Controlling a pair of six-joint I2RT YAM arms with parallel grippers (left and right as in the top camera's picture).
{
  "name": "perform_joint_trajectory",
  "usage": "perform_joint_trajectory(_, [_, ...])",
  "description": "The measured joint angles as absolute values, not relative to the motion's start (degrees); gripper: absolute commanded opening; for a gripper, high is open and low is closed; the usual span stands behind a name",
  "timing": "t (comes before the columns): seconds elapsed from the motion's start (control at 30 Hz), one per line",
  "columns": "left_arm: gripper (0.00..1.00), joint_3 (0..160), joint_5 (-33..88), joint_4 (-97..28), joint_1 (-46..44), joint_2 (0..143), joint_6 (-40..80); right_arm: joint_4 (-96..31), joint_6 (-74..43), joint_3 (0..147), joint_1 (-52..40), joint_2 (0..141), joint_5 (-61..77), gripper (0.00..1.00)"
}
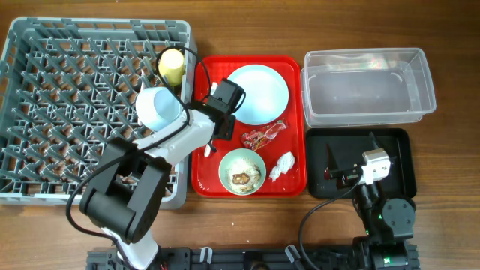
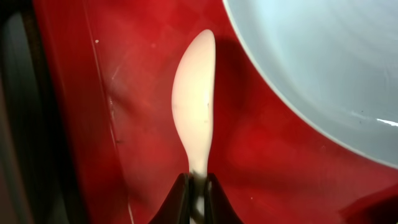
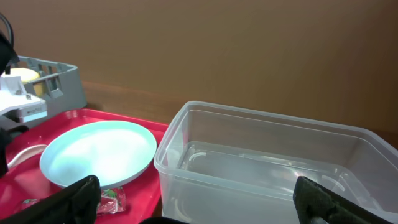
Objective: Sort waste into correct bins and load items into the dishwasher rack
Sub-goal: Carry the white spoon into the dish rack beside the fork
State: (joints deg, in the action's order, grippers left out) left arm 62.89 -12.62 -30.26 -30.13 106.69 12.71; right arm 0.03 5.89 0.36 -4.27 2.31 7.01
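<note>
One white plastic spoon [image 2: 196, 118] is pinched by its handle in the closed left end effector [image 2: 198, 182]. Its long axis runs straight ahead over the red tray [image 2: 74, 93], beside the light blue plate [image 2: 323, 62]. The dishwasher rack [image 1: 75, 97] lies just left. The right end effector [image 3: 196, 202] gapes empty, well apart.

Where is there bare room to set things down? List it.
The clear tub is bare; so is most of the grey rack, away from the yellow cup. The red tray is crowded: plate, wrapper, bowl, tissue, and the left pincer holding the spoon.
</note>
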Motion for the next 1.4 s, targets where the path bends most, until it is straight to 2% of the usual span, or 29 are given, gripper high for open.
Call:
perform_joint_trajectory(0.57, [0.04, 60.58, -12.05, -34.63, -29.82, 96.51, 13.17, 0.03, 5.89, 0.36, -4.27, 2.31, 7.01, 1.0])
perform_joint_trajectory(0.73, [0.04, 62.65, -12.67, -37.56, -28.62, 88.55, 12.91, 0.03, 5.89, 0.36, -4.27, 2.31, 7.01, 1.0])
perform_joint_trajectory(0.83, [0.04, 65.52, -15.55, -36.64, -23.7, 78.22, 10.66, 0.03, 5.89, 0.36, -4.27, 2.31, 6.98, 1.0])
perform_joint_trajectory(0.93, [0.04, 66.13, -18.98, -36.23, -15.97, 74.24, 4.36, 0.01, 5.89, 0.36, -4.27, 2.31, 7.01, 1.0])
perform_joint_trajectory(1.1, [0.04, 66.13, -20.21, -33.69, -2.74, 81.73, -2.17, 0.03, 5.89, 0.36, -4.27, 2.31, 7.01, 1.0])
perform_joint_trajectory(1.27, [0.04, 66.06, -18.52, -30.46, 1.5, 89.52, -6.13, 0.01, 5.89, 0.36, -4.27, 2.31, 7.01, 1.0])
perform_joint_trajectory(1.3, [0.06, 66.04, -18.26, -29.36, 1.52, 90.41, -6.96, 0.03, 5.89, 0.36, -4.27, 2.31, 7.01, 1.0])
perform_joint_trajectory(1.33, [0.4, 66.04, -18.06, -28.69, 1.5, 90.98, -7.7, 0.01, 5.89, 0.36, -4.27, 2.31, 7.01, 1.0])
perform_joint_trajectory(1.37, [0.54, 66.04, -17.89, -28.42, 1.52, 91.31, -8.43, 0.03, 5.89, 0.36, -4.27, 2.31, 6.98, 1.0])
perform_joint_trajectory(1.4, [0.56, 66.04, -17.91, -28.18, 1.52, 91.31, -8.97, 0.03, 5.89, 0.36, -4.27, 2.31, 7.01, 1.0])
